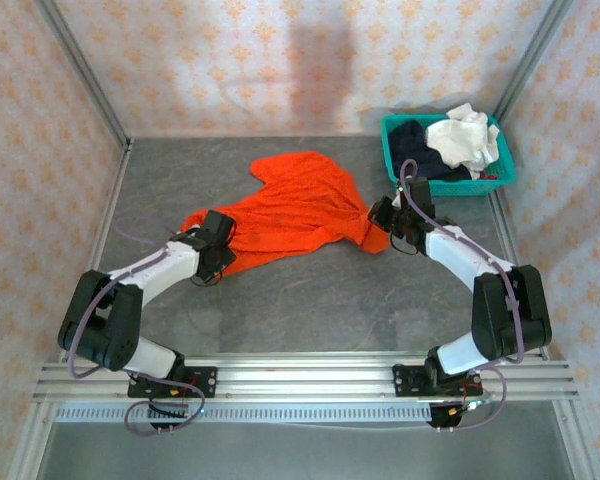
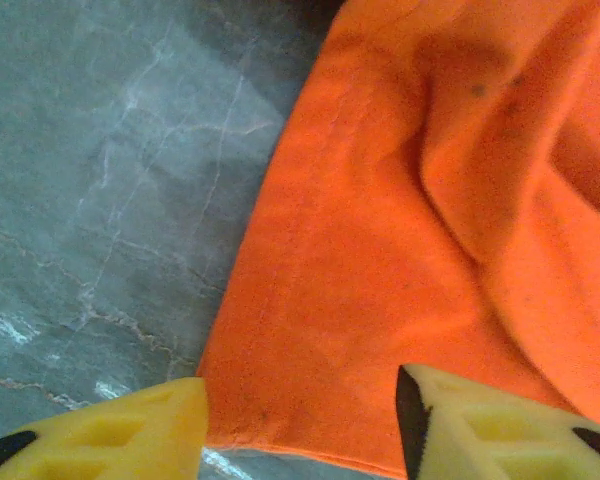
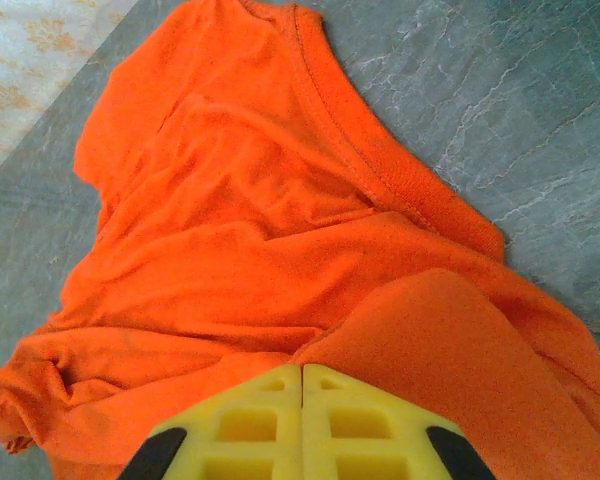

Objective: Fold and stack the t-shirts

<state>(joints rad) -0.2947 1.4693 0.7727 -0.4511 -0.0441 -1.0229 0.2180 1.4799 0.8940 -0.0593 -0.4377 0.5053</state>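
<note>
Orange cloth takes up the middle of the grey, stone-patterned table (image 1: 300, 300): the large orange t-shirt (image 1: 295, 205) lies crumpled and unfolded, spreading from a point near the back of the table down to both grippers at its near edge.

The left gripper (image 1: 223, 238) sits at the shirt's lower left corner. In the left wrist view its yellow fingers (image 2: 110, 430) stand apart, and the stitched hem of the orange t-shirt (image 2: 380, 250) lies flat on the table (image 2: 100, 180) in the gap between them (the left gripper (image 2: 300, 395) is not closed on the cloth).

The right gripper (image 1: 385, 213) is at the shirt's right corner, close to the basket. In the right wrist view its two yellow fingers (image 3: 250, 425) are pressed together along a single seam, and a fold of the orange t-shirt (image 3: 240, 230) humps up right at the tips of the right gripper (image 3: 301, 372), so it looks pinched on the cloth. The ribbed collar (image 3: 350, 130) runs diagonally beyond that, with bare table (image 3: 520, 110) to its right.

At the back right corner stands a teal mesh basket (image 1: 450, 187) holding a white t-shirt (image 1: 465, 140) bunched on top of a dark navy t-shirt (image 1: 415, 140), both loose and unfolded, well apart from the left gripper.
</note>
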